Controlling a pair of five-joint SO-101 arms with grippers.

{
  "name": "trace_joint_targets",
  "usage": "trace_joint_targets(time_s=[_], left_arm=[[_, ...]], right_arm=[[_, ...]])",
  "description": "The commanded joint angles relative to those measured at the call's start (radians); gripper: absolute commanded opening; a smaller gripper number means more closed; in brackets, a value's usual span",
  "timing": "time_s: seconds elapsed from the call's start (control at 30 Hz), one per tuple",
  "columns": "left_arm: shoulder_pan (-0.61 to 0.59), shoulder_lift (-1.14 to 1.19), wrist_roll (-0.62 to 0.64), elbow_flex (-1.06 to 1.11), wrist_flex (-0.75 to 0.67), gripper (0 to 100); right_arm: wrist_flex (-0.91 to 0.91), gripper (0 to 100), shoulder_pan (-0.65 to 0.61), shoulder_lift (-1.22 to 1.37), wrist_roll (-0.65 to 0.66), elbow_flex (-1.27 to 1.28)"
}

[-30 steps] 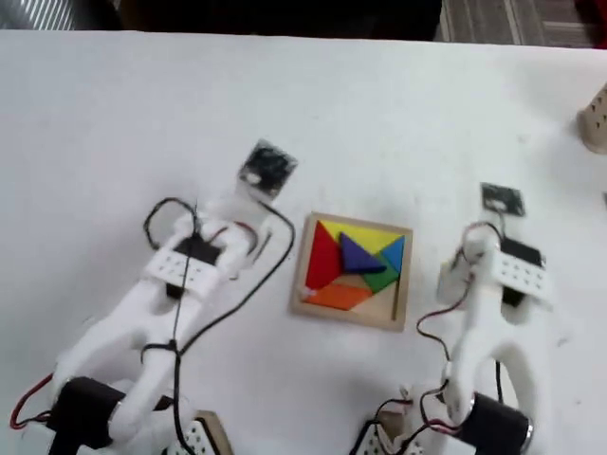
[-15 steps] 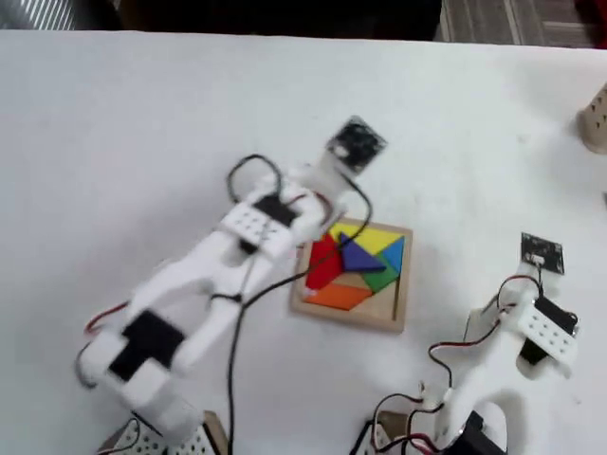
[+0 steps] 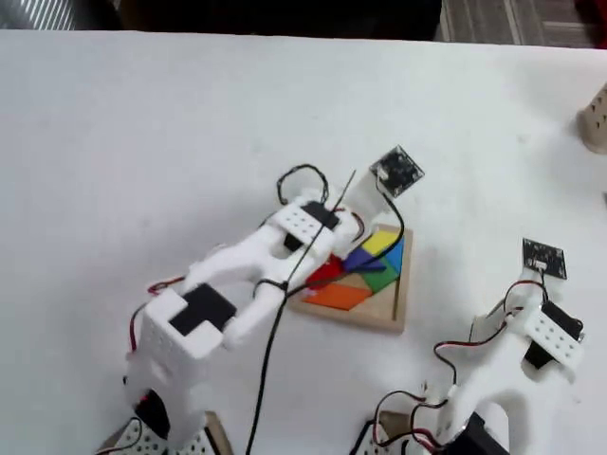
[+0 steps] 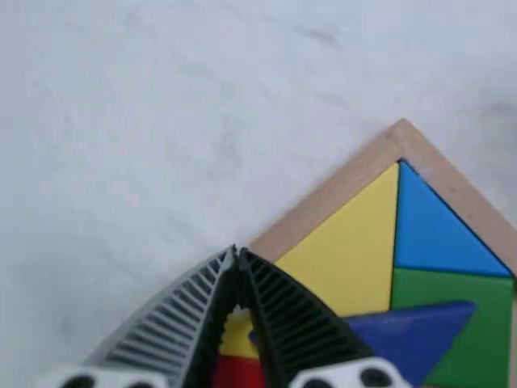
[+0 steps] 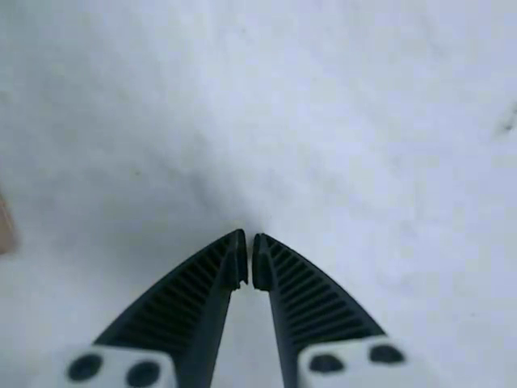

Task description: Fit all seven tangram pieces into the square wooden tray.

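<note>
So the square wooden tray (image 3: 399, 308) is sitting roughly mid-table on the white table (image 3: 142, 123), a bit toward the near side, between the two arms. The left arm (image 3: 237, 275) is stretched over it from the near left and covers the tray's left part.

In the left wrist view, the left gripper (image 4: 238, 260) has its jaws pinched together at the tips with nothing caught in them. Those tips sit right over the tray's far rim, just where the yellow triangle (image 4: 347, 246) meets the wood. A sliver of yellow and the red piece (image 4: 234, 370) peek through the small gap lower down between the fingers, so the jaws are above the tray. Can't tell if they actually touch it.

In the tray, the blue triangle (image 4: 436, 230) is in the far right corner beside the yellow one, with the green piece (image 4: 485, 323) just on its near side. A dark blue triangle (image 4: 408, 338) looks like it's lying across the yellow and green rather than down flat. From overhead there's also an orange piece (image 3: 337, 297) along the near edge and a bare strip of wood on the tray's right side.

The right arm (image 3: 531, 351) is off at the near right, well apart from the tray. The right gripper (image 5: 248, 246) is closed too, just a hairline slit between the tips, holding nothing, over bare table.
</note>
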Motion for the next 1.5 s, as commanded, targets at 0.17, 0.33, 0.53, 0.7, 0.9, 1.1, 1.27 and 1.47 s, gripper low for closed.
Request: trace_joint_targets(time_s=[0.17, 0.33, 0.53, 0.7, 0.9, 1.1, 1.27, 1.47], left_arm=[[0.001, -0.064, -0.072, -0.054, 0.193, 2], [0.001, -0.064, -0.071, -0.058, 0.264, 2], [0.001, -0.113, -0.071, -0.034, 0.333, 2], [0.019, -0.222, -0.069, 0.087, 0.310, 2], [0.085, -0.374, -0.068, 0.293, 0.132, 2], [0.064, -0.426, 0.086, 0.377, -0.068, 2], [-0.007, -0.424, 0.176, 0.381, -0.172, 2], [0.025, -0.400, 0.178, 0.396, -0.169, 2]], right_arm=[[-0.012, 1.8, -0.013, 0.002, 0.012, -0.003], [-0.012, 1.8, -0.008, 0.002, 0.012, -0.003], [-0.012, 1.8, -0.007, 0.002, 0.012, -0.003], [-0.012, 1.8, -0.010, 0.002, 0.012, -0.003], [-0.012, 1.8, -0.013, 0.002, 0.012, -0.003], [-0.012, 1.8, -0.013, 0.002, 0.012, -0.003], [-0.012, 1.8, -0.013, 0.002, 0.012, -0.003], [-0.012, 1.8, -0.013, 0.002, 0.012, -0.003]])
